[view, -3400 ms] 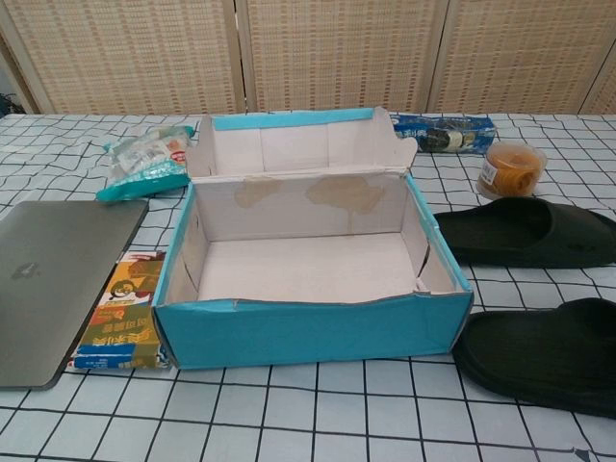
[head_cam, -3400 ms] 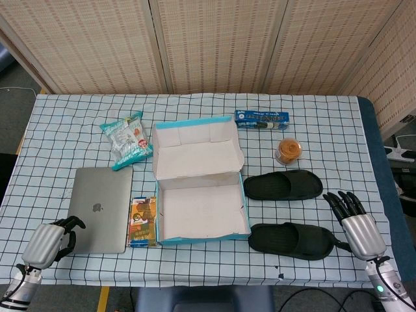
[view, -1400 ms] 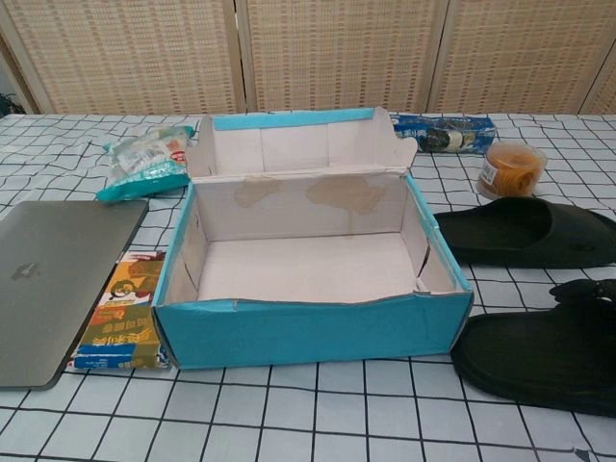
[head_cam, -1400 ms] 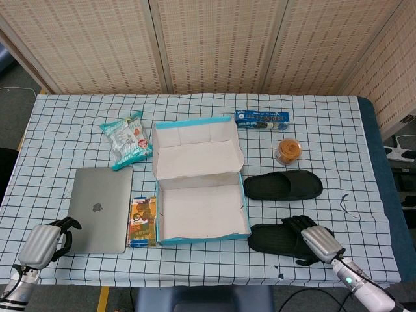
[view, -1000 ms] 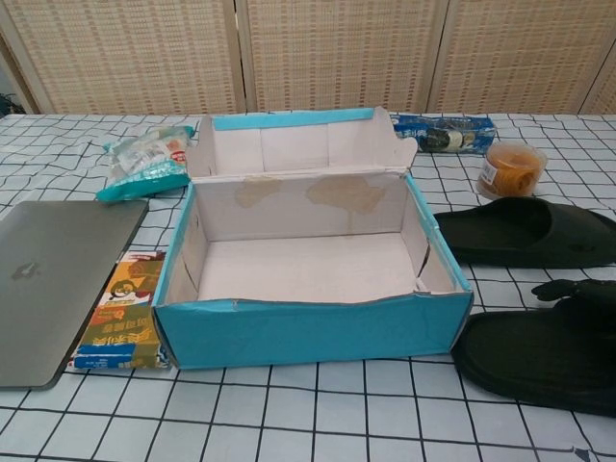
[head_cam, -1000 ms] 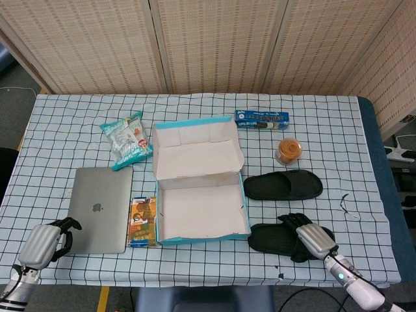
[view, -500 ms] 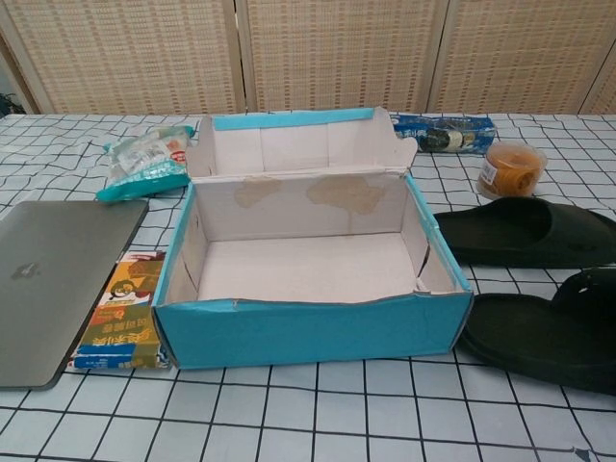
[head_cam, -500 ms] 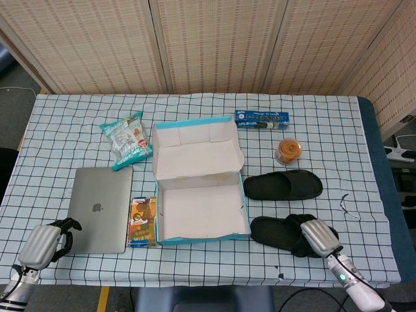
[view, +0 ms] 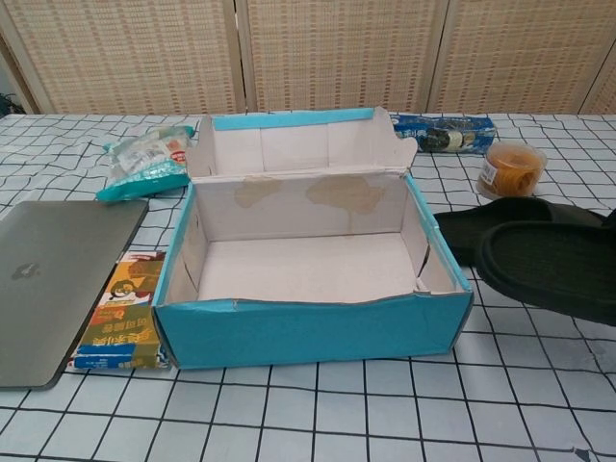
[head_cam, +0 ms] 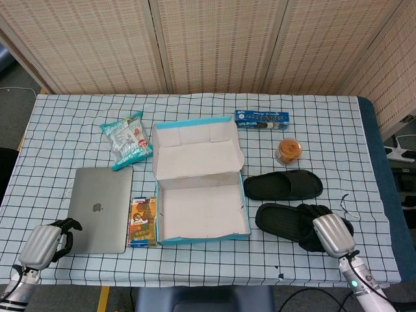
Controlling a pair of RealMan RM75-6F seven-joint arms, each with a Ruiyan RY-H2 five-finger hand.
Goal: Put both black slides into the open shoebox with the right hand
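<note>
One slide is off the tabletop now. My right robot hand (head_cam: 333,235) has its fingers wrapped over the strap end of the near slide (head_cam: 294,223), and in the chest view that slide (view: 553,262) hangs raised, its sole tilted toward the camera, where half a second ago it lay flat on the checked cloth. It has also drifted back from the front edge, closer to the far slide (head_cam: 283,185), which has not moved and lies flat just right of the shoebox (head_cam: 202,185). So I judge the grasp has taken and the lift has begun; the carry leftward over the box's right wall is what remains for this first slide, and the second is untouched.

The shoebox sits open near the middle of the tabletop (head_cam: 58,123), its floor bare and lid standing at the back. My left robot hand (head_cam: 45,244) rests at the front left corner, fingers curled in, holding nothing, just beside the laptop (head_cam: 101,209). A snack packet (head_cam: 143,221) lies between the laptop and the box.
</note>
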